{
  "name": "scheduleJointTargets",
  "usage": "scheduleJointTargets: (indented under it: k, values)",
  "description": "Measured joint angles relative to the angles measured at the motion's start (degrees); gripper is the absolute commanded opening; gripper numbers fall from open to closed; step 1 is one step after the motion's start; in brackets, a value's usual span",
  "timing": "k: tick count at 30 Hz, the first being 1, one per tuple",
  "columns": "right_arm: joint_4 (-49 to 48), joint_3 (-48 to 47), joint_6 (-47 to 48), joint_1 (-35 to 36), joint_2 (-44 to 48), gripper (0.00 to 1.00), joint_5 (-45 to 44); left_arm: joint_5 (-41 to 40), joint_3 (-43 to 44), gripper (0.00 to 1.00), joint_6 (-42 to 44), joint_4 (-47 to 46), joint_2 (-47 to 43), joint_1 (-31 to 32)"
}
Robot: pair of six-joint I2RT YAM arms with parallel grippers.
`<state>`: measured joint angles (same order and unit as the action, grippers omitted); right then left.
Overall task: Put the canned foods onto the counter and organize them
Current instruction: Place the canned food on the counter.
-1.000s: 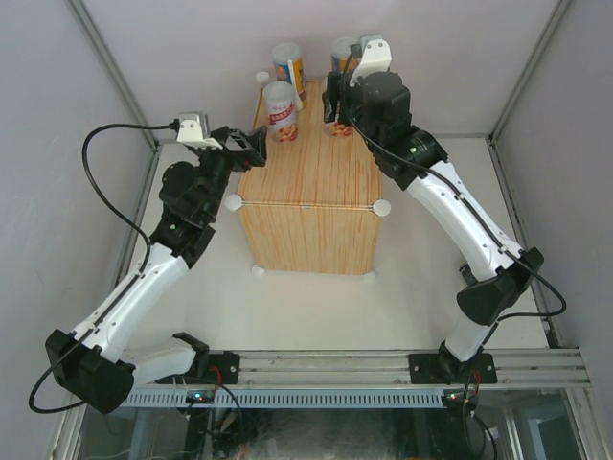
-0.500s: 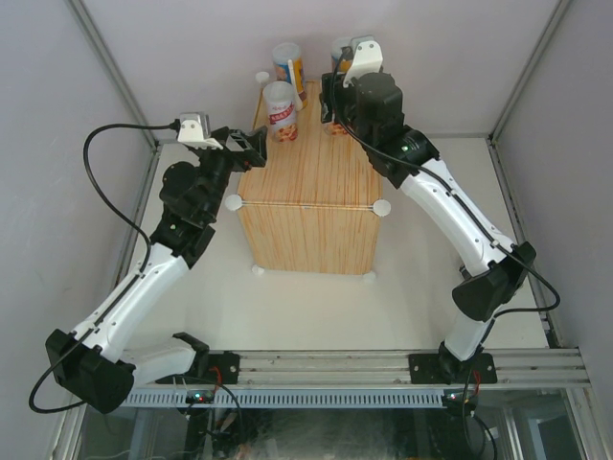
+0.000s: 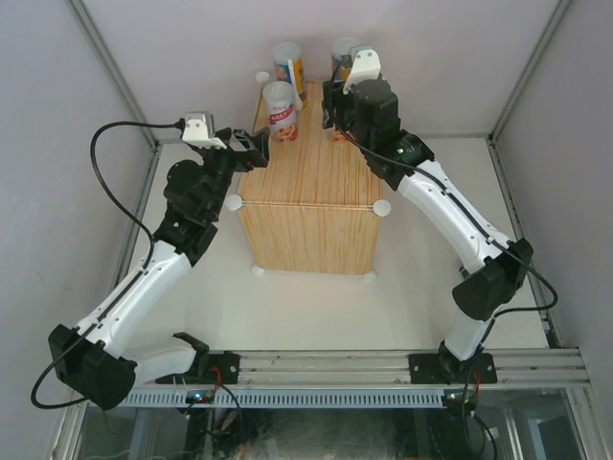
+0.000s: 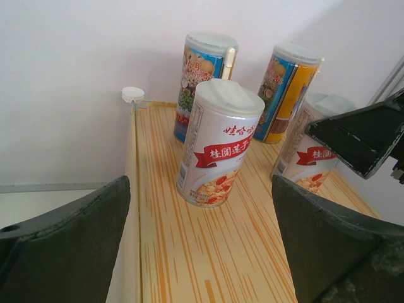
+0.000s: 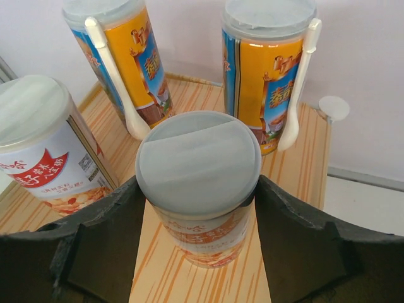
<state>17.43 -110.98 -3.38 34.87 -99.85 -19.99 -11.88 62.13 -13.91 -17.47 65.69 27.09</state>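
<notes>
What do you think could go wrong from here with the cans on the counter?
The right claw grips a short white-red can close in front of two tall cylinders; pushing it back could knock them or snag a spoon. The right-hand cylinder stands near the counter corner, so a bump might tip it off.

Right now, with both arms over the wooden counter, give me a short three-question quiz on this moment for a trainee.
1. True or false: the left gripper holds a can.
2. How many cans stand on the counter in the left wrist view? A two, B four, C six.
3. What sits between the fingers of the right gripper?
Key: 1 false, its jaws are open and empty. 2 B. 3 a short white-red can.
</notes>
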Motion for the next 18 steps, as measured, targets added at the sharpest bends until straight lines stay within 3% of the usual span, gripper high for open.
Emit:
scheduleJointTargets:
  k: [18]
  values:
    - [-1.84, 2.93, -0.46, -1.07, 1.64, 0.0, 0.63, 0.0, 0.0, 0.96, -0.04, 0.0, 0.33, 0.0]
